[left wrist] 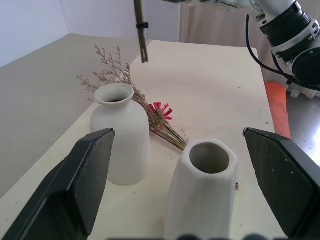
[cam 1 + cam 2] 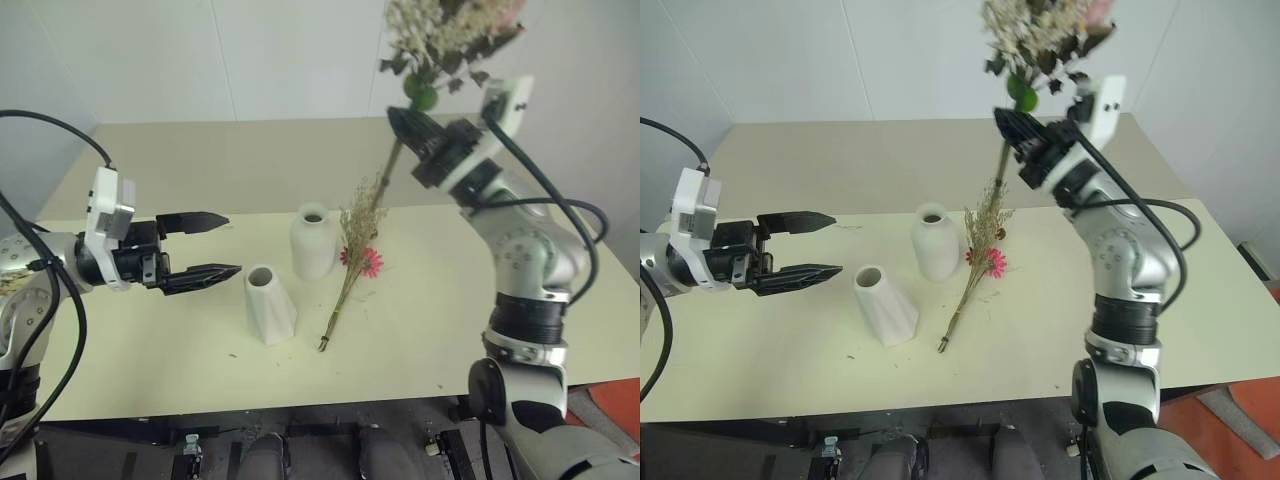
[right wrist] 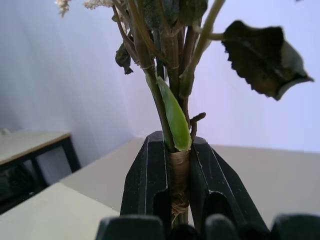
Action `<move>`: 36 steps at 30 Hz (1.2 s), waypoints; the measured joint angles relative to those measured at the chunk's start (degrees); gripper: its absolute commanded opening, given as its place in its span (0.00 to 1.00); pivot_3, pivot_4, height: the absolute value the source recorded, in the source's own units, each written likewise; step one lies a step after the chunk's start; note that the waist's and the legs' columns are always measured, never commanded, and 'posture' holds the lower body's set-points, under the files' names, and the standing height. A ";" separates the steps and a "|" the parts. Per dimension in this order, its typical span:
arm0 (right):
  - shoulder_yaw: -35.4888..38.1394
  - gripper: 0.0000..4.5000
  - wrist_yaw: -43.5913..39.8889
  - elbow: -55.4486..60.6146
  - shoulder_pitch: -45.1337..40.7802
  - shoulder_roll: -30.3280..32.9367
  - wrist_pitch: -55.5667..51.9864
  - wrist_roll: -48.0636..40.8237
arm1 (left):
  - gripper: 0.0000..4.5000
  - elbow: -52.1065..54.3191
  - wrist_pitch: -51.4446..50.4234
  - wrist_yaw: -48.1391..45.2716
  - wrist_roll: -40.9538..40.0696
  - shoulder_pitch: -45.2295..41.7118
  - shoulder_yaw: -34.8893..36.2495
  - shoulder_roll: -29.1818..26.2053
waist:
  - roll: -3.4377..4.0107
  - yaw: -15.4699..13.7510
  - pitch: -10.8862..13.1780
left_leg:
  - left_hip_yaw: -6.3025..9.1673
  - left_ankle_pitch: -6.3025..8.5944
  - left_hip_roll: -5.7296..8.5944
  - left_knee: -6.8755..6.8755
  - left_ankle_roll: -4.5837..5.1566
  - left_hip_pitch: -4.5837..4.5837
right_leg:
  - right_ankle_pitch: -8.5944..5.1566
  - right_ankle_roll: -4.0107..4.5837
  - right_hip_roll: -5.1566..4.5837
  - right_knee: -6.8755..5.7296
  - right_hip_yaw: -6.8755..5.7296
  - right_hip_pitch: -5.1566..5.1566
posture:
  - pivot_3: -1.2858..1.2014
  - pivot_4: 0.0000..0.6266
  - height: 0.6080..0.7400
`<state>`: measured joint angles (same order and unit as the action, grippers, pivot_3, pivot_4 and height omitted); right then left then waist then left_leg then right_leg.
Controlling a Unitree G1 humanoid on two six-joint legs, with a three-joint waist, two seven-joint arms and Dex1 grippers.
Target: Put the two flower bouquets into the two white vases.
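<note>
My right gripper is shut on the stems of the fuller bouquet and holds it high above the table, blooms up. The stem end hangs over the thin bouquet, which lies flat on the table with its pink-red daisy. The bottle-shaped white vase stands upright just left of it. The slanted cone vase stands nearer the front edge. My left gripper is open and level, left of the cone vase. In the right wrist view both fingers clamp the wrapped stems.
The cream table has bare room left and right of the vases. A darker grey-beige surface continues behind it up to the white wall. The table's front edge runs close below the cone vase.
</note>
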<state>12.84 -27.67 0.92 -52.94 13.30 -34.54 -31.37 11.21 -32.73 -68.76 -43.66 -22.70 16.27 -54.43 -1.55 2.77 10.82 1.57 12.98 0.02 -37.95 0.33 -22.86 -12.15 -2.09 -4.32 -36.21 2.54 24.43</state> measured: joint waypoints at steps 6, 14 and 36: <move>-3.69 0.05 -1.31 -7.72 -4.23 -3.63 5.79 1.93 | 1.00 -0.31 -0.35 2.58 0.93 -0.51 -0.56 0.02 | 0.00 -0.26 0.00 | 0.04 0.00 0.03 0.00 0.00 -0.07 | 0.03 0.03 -0.05 0.00 -0.04 0.06 | 0.52 0.24 1.00; -6.47 0.05 -2.99 -10.93 -6.19 -6.16 8.64 2.08 | 1.00 0.40 -1.07 3.53 0.81 0.49 -0.47 0.03 | 0.01 -0.14 0.00 | 0.04 0.00 0.01 0.02 0.00 -0.05 | 0.04 0.05 -0.03 -0.04 -0.04 0.09 | 0.52 0.24 1.00; -11.77 0.05 -5.19 -11.75 1.69 -7.38 11.63 6.61 | 1.00 1.84 -1.58 4.31 0.77 1.61 0.60 -0.07 | 0.00 -0.04 0.00 | 0.04 0.00 0.01 0.03 0.00 -0.04 | 0.04 0.05 -0.01 -0.04 -0.03 0.13 | 0.52 0.24 1.00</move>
<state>1.07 -32.87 -10.83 -51.25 5.92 -22.91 -24.76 13.05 -34.31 -64.45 -42.89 -21.09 16.87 -54.50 -1.54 2.73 10.83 1.61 12.98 0.03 -37.92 0.33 -22.90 -12.11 -2.03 -4.34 -36.25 2.51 24.55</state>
